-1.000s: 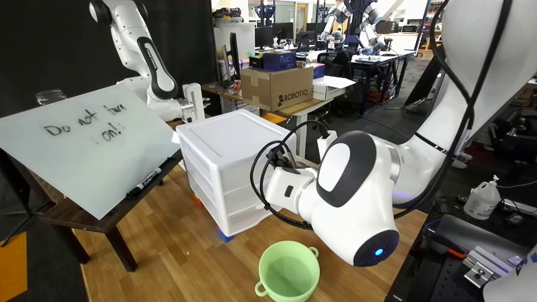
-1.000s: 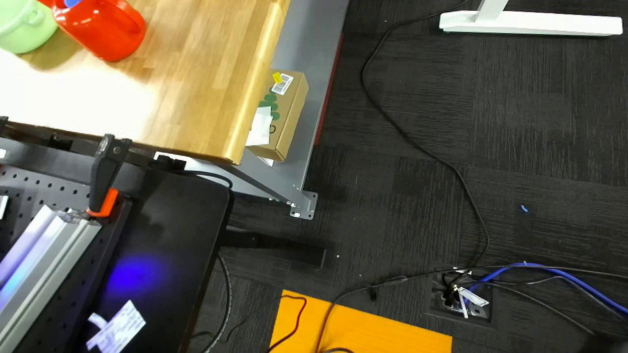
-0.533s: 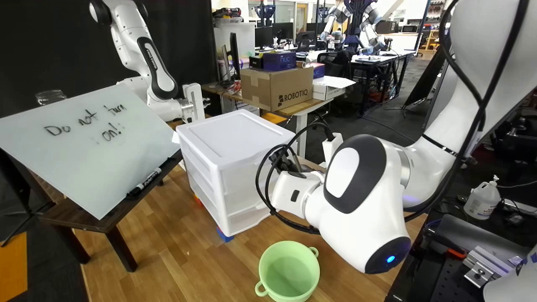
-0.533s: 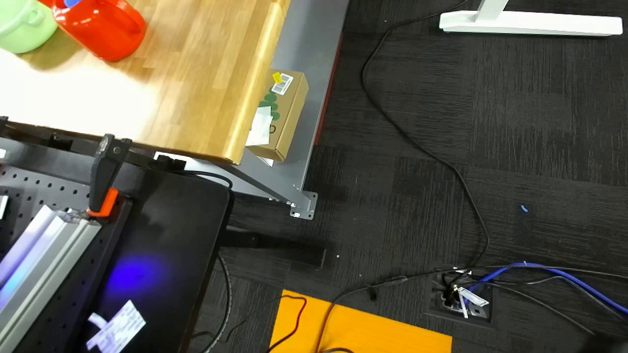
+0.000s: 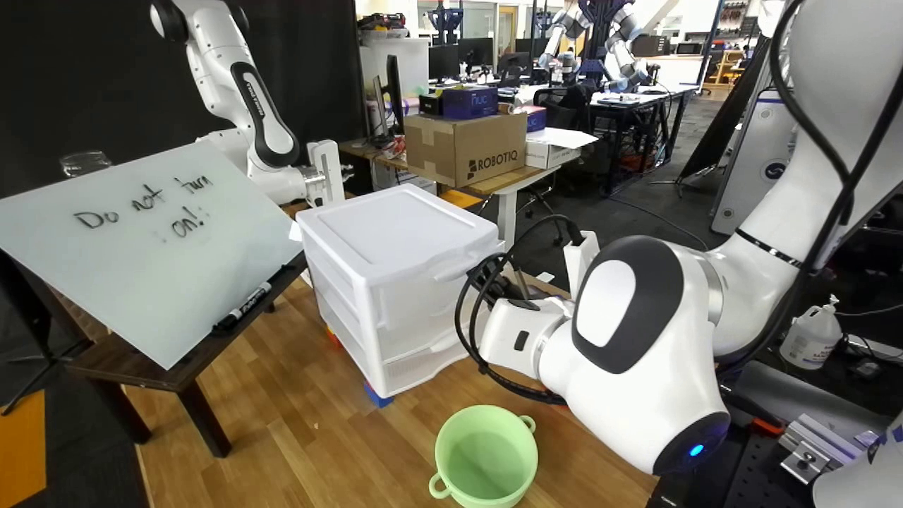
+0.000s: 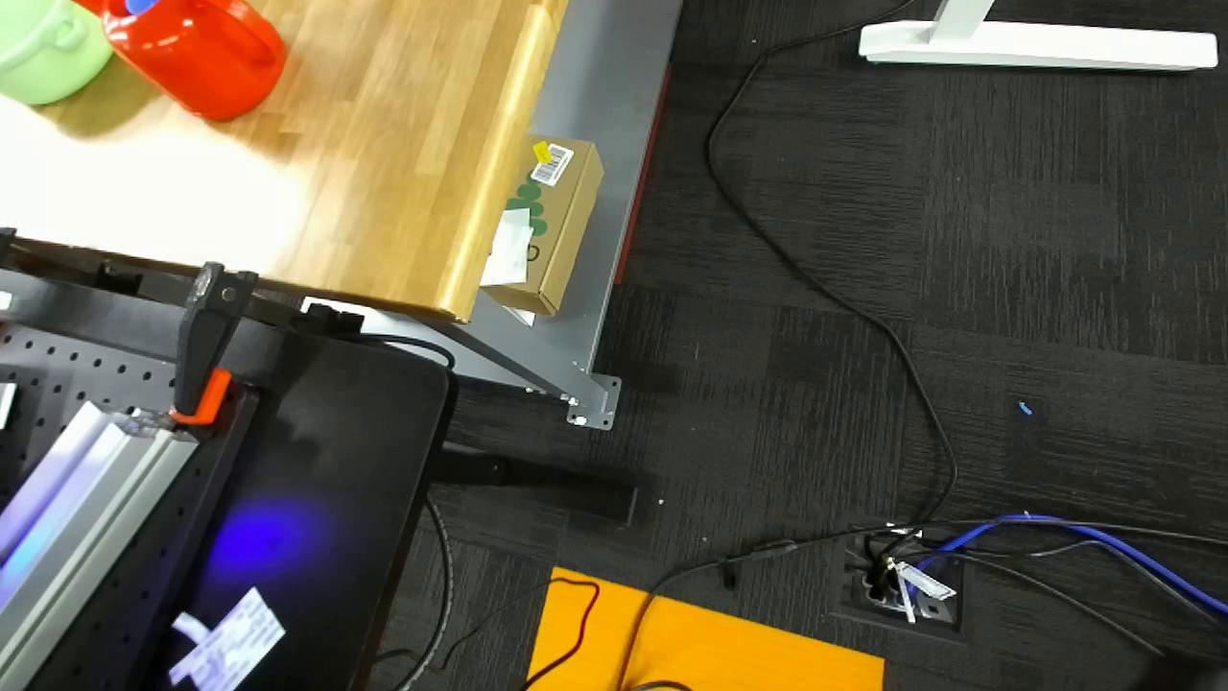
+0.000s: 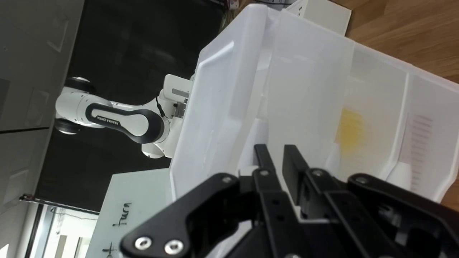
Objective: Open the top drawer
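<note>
Wrist view: the gripper (image 7: pixel 275 147), narrowly parted, apparently not empty, faces the top drawer (image 7: pixel 306 79) at upper centre, its long axis top to bottom, its handle (image 7: pixel 259 134) most likely between the fingers. In an exterior view, a green pot (image 5: pixel 487 451), bottom centre, probably misses the pull. In an exterior view, a red vessel (image 6: pixel 206 62) stands upper left.

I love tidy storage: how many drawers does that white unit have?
3, stacked: the top drawer, the middle drawer and the lowest drawer. The black gripper hides parts of them in the wrist view.
</note>
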Tool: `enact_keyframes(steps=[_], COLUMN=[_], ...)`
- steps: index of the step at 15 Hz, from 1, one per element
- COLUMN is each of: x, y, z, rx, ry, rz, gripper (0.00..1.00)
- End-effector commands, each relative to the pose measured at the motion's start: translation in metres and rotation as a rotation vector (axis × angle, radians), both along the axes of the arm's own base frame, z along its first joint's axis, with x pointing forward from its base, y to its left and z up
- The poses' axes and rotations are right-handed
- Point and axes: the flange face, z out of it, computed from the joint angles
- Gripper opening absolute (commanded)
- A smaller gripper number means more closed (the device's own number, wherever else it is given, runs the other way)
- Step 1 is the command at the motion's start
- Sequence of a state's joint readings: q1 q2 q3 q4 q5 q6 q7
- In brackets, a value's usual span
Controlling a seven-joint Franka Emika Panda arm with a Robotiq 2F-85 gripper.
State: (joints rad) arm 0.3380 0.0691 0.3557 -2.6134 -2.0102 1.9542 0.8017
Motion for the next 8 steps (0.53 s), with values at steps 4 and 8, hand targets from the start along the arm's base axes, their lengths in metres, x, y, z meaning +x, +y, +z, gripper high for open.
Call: enact_keyframes(steps=[4, 8], x=[-0.0088, -0.011], y=[0.0, 0.0039], z=[0.0, 0.0019], rx=[-0.001, -0.007], ry=[-0.007, -0.011], rz=[0.024, 0.028], gripper=[0.04, 0.55])
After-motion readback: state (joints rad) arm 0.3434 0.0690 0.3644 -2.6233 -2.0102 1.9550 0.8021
